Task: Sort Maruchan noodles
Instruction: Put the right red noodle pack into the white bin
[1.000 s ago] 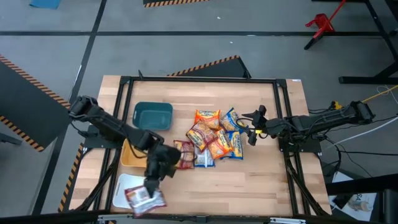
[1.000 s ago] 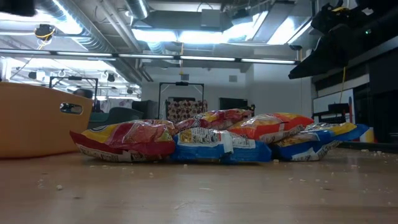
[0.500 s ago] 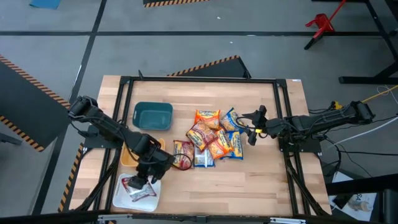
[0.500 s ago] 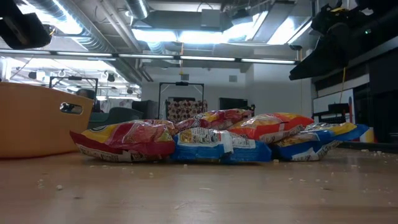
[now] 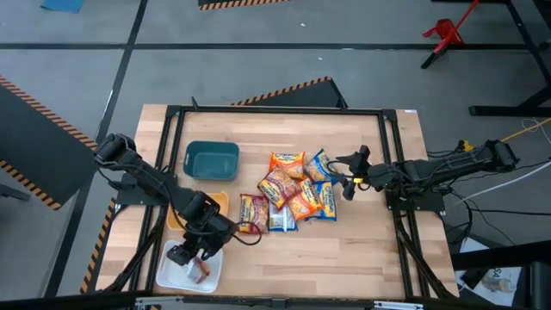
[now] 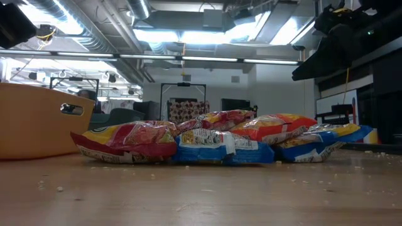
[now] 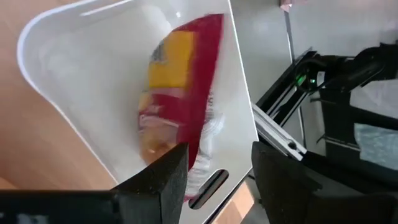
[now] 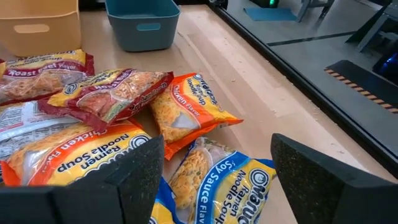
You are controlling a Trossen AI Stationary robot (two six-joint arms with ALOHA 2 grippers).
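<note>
My left gripper (image 5: 183,256) is over the white tray (image 5: 169,274) at the table's near left, part open above a red Maruchan packet (image 7: 180,99) in the tray. Several more Maruchan noodles packets, orange, red and blue, lie in an overlapping pile (image 5: 288,194) at mid-table, also seen in the low view (image 6: 213,141). My right gripper (image 5: 348,182) hovers open just right of the pile, above a blue packet (image 8: 217,186), touching nothing. My left gripper holds nothing between its two fingers, slanting down from above. The packet is turned on edge and stretches away from the fingers in the white tray (image 7: 74,93). Whether its far end rests on the tray's floor I cannot tell.
A teal tray (image 5: 212,160) stands at the far left. A yellow tray (image 5: 176,215) sits between it and the white one, partly under my left arm, and shows in the low view (image 6: 38,119). Bare wood lies along the near edge, right of the white tray.
My left gripper has moved toward the table's left edge and sunk a little over the white tray, rolling its wrist. The red packet, which lay broad over the tray's near right corner, has come inside the tray and turned on edge.
</note>
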